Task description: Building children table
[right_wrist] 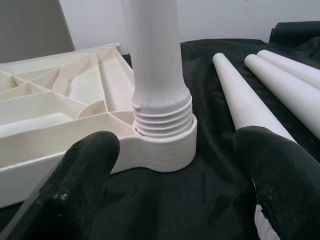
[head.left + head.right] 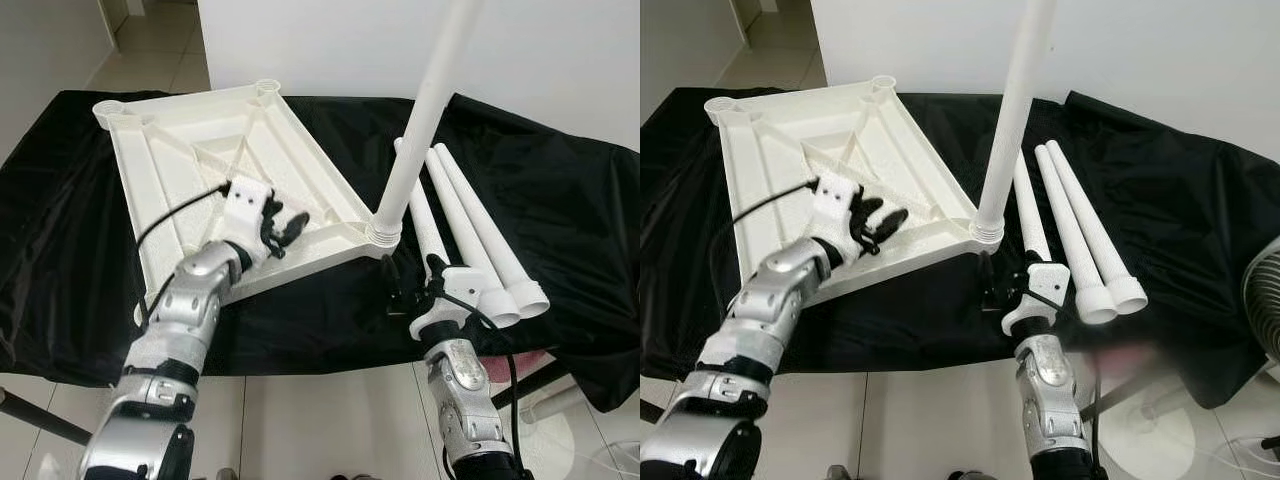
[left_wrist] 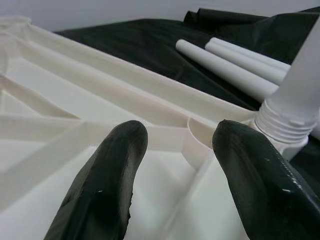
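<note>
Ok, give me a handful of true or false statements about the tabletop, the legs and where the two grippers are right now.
1. One leg stands upright in a corner socket of the tabletop. True.
2. Five loose legs lie on the black cloth. False: three loose legs lie there.
3. The left gripper is open over the tabletop. True.
4. The right gripper is shut on the upright leg. False: it is open, short of the leg's base.

A black cloth (image 2: 560, 190) covers the work surface — creased and draping over the near edge. White tiled floor (image 2: 330, 420) lies below. A white wall (image 2: 1180, 60) stands behind. A fan (image 2: 1265, 300) sits at the right edge — partly cut off.
</note>
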Available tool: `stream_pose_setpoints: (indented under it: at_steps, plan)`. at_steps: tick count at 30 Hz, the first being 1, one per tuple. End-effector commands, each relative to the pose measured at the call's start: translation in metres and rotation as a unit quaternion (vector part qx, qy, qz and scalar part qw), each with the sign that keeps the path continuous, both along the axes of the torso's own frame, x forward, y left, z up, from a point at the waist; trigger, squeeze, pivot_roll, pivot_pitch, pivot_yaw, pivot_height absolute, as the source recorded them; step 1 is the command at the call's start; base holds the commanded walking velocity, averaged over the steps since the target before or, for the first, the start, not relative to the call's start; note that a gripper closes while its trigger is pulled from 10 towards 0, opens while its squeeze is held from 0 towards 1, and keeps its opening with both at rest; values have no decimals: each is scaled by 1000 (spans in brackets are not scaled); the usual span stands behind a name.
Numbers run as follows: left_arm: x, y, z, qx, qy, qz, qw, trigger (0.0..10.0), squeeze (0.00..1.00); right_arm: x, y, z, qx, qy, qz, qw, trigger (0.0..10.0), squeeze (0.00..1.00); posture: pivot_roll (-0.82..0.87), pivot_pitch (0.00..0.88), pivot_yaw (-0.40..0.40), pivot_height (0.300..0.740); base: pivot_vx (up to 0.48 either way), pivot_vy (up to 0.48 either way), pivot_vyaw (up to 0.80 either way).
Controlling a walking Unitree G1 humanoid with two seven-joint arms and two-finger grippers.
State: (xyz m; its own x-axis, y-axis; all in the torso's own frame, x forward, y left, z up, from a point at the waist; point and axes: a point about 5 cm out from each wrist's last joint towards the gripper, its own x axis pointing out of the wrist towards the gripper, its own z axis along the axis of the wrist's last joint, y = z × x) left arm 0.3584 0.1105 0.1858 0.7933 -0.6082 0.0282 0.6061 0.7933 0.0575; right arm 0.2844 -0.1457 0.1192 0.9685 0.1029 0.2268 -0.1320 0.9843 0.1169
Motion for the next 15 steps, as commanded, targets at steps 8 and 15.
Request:
stream_pose_setpoints:
  at_steps: [8,15]
  plan:
    - [6,1,-17,53,41,1,998,10000,1000,-1,-2,-5,-5,3,-11,1000,10000,0,-9,58,-16,740,0,0,0]
    - [8,-3,-23,109,48,1,993,10000,0,-1,-3,-7,-5,5,-17,1000,10000,0,-11,61,-11,740,0,0,0]
